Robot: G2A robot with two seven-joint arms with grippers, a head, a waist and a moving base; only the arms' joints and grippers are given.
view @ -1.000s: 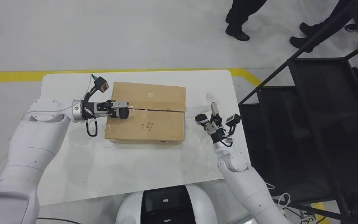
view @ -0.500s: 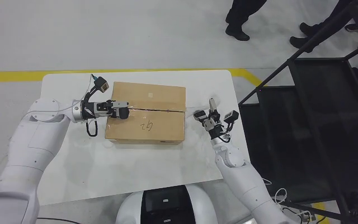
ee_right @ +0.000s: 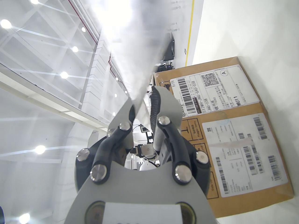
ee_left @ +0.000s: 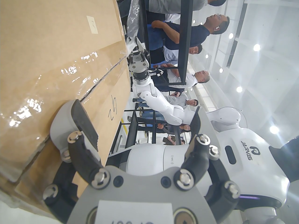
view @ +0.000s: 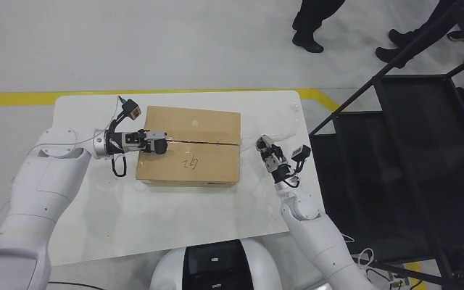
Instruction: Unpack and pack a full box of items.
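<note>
Top view: closed box (view: pixel 190 156) on table (view: pixel 87 210), an arm at each end

The cardboard box sits flaps-up near the middle of the white table, glossy tape along its top seam. The left gripper (view: pixel 158 140) lies at the box's left end, jaws spread wide, one pad resting on the lid by the seam. The right gripper (view: pixel 264 147) sits just beside the right end, jaws closing on a clear tape strip (ee_right: pixel 140 47).

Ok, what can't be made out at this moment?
- Contents of the brown cardboard box: all views, shut flaps hide them.
- Far end of the clear tape strip in the right gripper: right wrist view, blurred into glare, cut by the edge.
- Tape along the box seam: top view, too faint.
- Open left gripper's contact with the box: left wrist view, its own finger hides it.
</note>
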